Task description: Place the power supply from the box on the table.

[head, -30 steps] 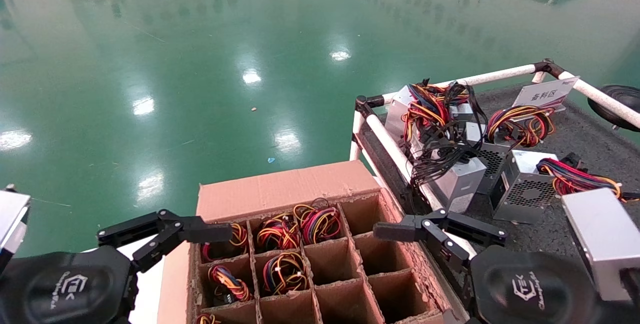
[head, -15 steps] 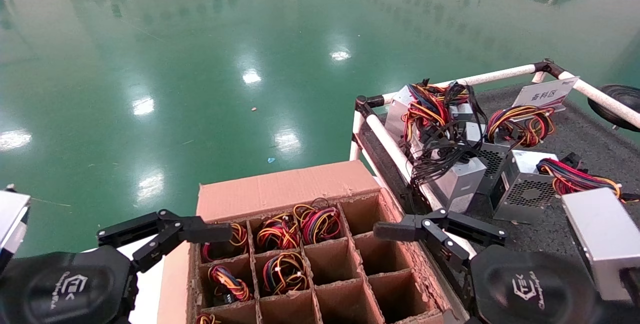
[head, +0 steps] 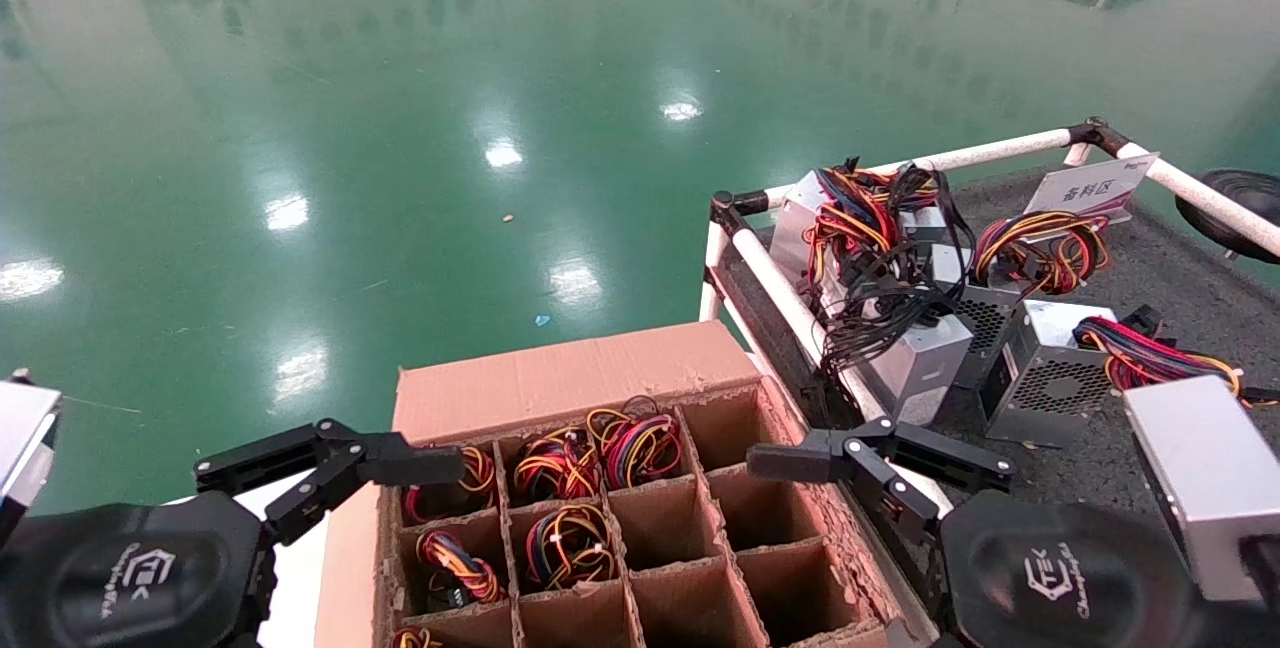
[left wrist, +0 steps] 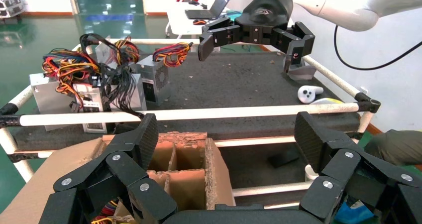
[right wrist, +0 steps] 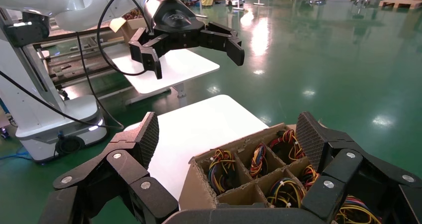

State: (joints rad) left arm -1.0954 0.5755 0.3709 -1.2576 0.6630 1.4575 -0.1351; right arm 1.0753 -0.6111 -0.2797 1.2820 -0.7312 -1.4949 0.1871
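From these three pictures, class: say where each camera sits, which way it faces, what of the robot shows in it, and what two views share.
Head view: on the robot's head, looking forward and down at the box and table; left gripper and right gripper show, both open.
Left wrist view: on the left wrist, facing across the box toward the table; its own open fingers frame the right gripper beyond.
Right wrist view: on the right wrist, facing across the box toward the left gripper.
Shared: both wrist views show the box.

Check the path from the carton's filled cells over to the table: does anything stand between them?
Yes. The table's white pipe rail runs along the box's right side, and the open right gripper hovers over that edge. Several power supplies crowd the table's near corner.
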